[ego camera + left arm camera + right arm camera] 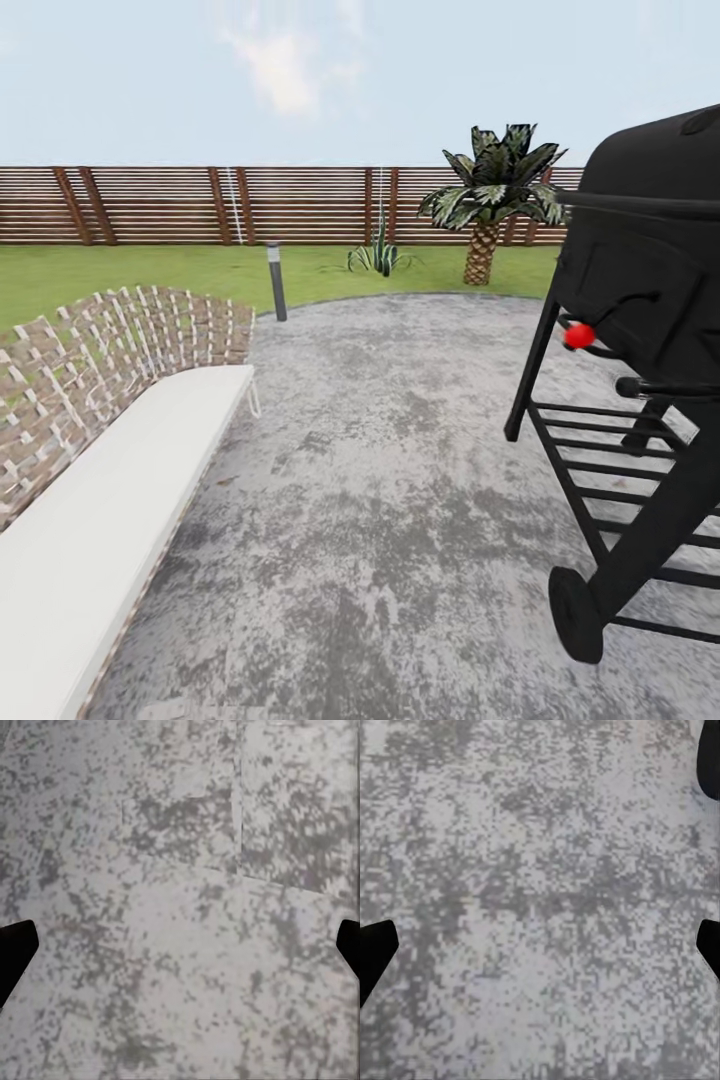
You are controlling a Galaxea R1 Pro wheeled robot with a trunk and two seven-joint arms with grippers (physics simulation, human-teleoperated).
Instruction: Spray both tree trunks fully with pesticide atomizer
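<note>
One black grill (640,330) with one red knob (579,336). Beyond the grill: one short palm (492,195), one spiky shrub (379,256), one grey lamp post (276,281), one slatted fence (200,205). Opposite the grill, one woven sofa (110,440) with one white cushion (100,530).

No text, label, brand, number or sign can be read on the black grill (650,300), the bench (110,500) or the fence (200,205)
</note>
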